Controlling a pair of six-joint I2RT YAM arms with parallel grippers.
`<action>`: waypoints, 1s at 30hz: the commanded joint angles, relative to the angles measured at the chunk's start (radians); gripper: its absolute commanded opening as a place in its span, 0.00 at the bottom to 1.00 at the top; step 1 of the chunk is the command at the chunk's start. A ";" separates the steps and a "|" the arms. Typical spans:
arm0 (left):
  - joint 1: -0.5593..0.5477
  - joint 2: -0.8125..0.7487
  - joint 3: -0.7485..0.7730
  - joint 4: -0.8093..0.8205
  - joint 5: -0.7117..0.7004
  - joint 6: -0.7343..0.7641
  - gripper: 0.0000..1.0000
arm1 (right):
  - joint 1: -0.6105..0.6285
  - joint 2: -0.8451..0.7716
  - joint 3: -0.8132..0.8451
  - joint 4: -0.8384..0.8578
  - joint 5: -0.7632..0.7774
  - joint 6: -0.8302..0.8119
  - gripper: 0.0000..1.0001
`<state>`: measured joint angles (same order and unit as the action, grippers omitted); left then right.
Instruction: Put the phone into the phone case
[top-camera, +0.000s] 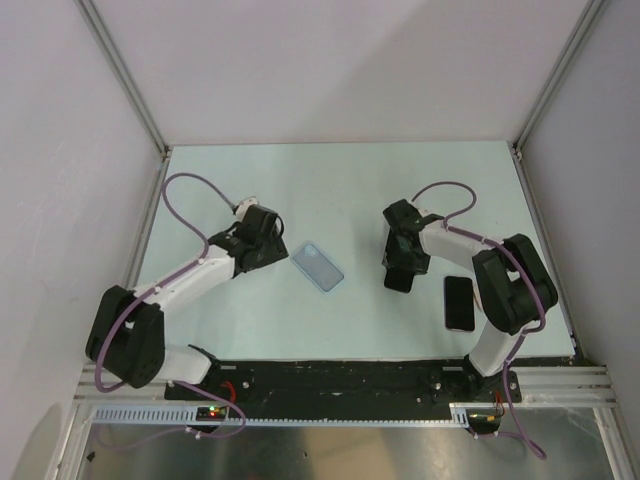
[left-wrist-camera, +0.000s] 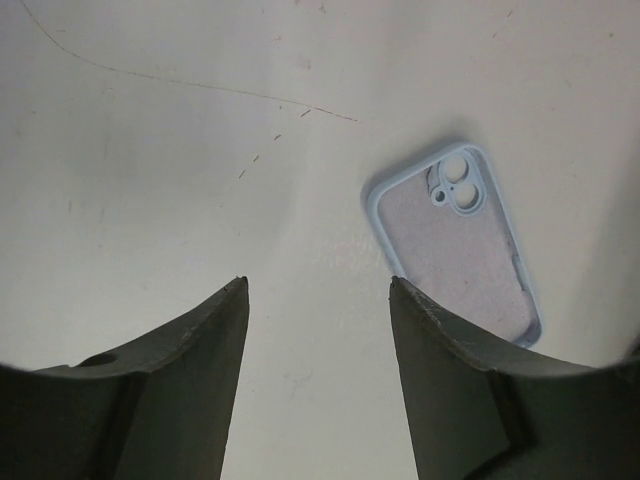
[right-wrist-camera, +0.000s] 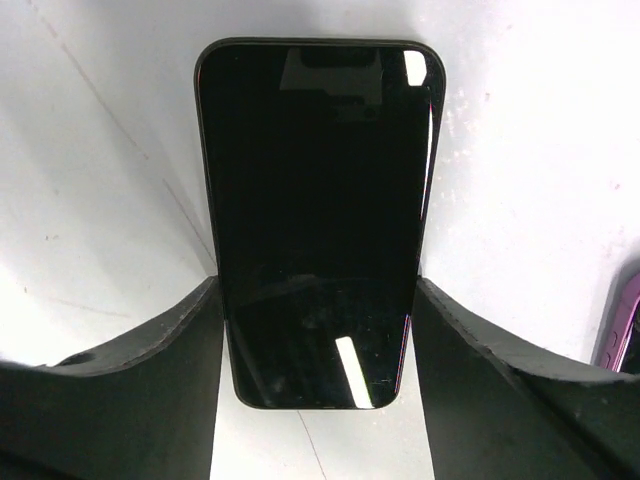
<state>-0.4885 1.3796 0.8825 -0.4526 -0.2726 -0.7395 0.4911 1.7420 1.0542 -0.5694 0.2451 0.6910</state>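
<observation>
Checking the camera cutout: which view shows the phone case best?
Left wrist: the phone case lies close up, cutout and lining clear. The top view shows only a small pale blue slab; the right wrist view shows none.

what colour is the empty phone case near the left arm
The phone case is light blue with a pale pinkish-grey lining, clearest in the left wrist view.

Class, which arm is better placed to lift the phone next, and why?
Right. The right gripper straddles the phone, fingers against both long edges. The left gripper stands open, holding nothing, with the case off to one side.
</observation>
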 joint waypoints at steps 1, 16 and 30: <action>0.001 -0.050 -0.047 0.088 0.003 -0.104 0.64 | -0.013 -0.028 -0.021 0.061 -0.249 -0.087 0.40; -0.023 0.014 -0.119 0.195 0.075 -0.127 0.63 | -0.130 -0.051 -0.020 0.189 -0.772 -0.161 0.37; -0.025 -0.003 -0.141 0.221 0.095 -0.113 0.63 | -0.118 0.035 0.017 0.303 -0.997 -0.113 0.37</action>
<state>-0.5083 1.3933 0.7479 -0.2665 -0.1783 -0.8482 0.3611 1.7737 1.0283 -0.3222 -0.6662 0.5568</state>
